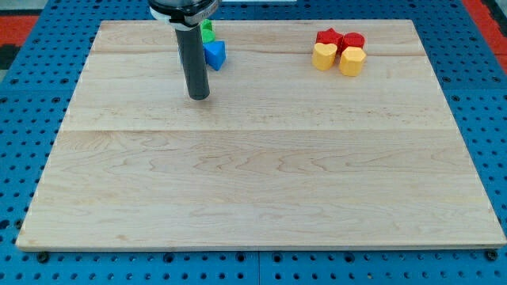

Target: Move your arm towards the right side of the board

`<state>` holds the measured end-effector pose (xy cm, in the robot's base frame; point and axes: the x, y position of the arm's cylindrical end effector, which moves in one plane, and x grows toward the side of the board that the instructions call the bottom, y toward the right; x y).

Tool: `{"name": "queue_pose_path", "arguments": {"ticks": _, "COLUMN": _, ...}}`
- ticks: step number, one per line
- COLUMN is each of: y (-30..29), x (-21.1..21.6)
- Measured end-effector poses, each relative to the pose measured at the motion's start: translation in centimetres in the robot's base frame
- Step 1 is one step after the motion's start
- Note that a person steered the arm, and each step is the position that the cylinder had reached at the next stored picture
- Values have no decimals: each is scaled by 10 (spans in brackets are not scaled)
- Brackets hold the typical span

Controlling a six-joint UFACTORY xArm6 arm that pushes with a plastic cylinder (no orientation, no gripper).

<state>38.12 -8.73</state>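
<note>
My tip rests on the wooden board in the upper left part of the view. Just to its upper right sits a blue block, with a green block behind it, partly hidden by the rod. The tip stands a little below and left of the blue block, not touching it. Far to the view's right, near the top, is a tight cluster: a red star-shaped block, a red block, a yellow block and a yellow block.
The board lies on a blue perforated table. The board's right edge is well beyond the red and yellow cluster.
</note>
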Motion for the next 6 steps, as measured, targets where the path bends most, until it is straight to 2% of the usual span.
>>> {"name": "queue_pose_path", "arguments": {"ticks": 4, "y": 12, "x": -20}}
{"name": "queue_pose_path", "arguments": {"ticks": 6, "y": 82, "x": 5}}
